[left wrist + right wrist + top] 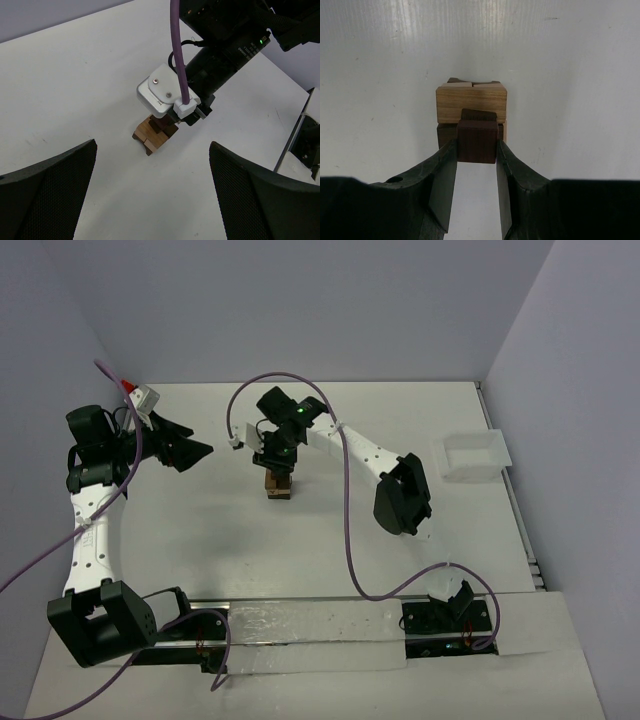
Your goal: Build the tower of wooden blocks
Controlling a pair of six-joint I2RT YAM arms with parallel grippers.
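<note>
While my right jaws stand partly closed on a dark brown block, gripping it by two opposite side faces, my left jaws hang wide open and empty off to the left, facing the work from well apart.

Location: the wood block tower stands on the white bench near its middle, directly beneath my right jaws. The held block is at the tower; whether it is seated on the stack I cannot tell. A white tray lies well apart, near the right edge.

Materials: small sawn wooden pieces, square-edged, flat-faced and matt. Grain shows on the light tan course, with darker pieces under and behind it. From the left wrist view the courses appear to cross one another.

Handling, in my judgement: each piece is light and rigid, so there is little risk of crushing. Smooth faces and low weight suggest the stack is held only by its own rest and would shift under a slight sideways nudge. The best hold is across two parallel flat sides, square on, leaving the underside free to seat. Release should be straight and gentle, as any drag from the pads could carry a block along.
</note>
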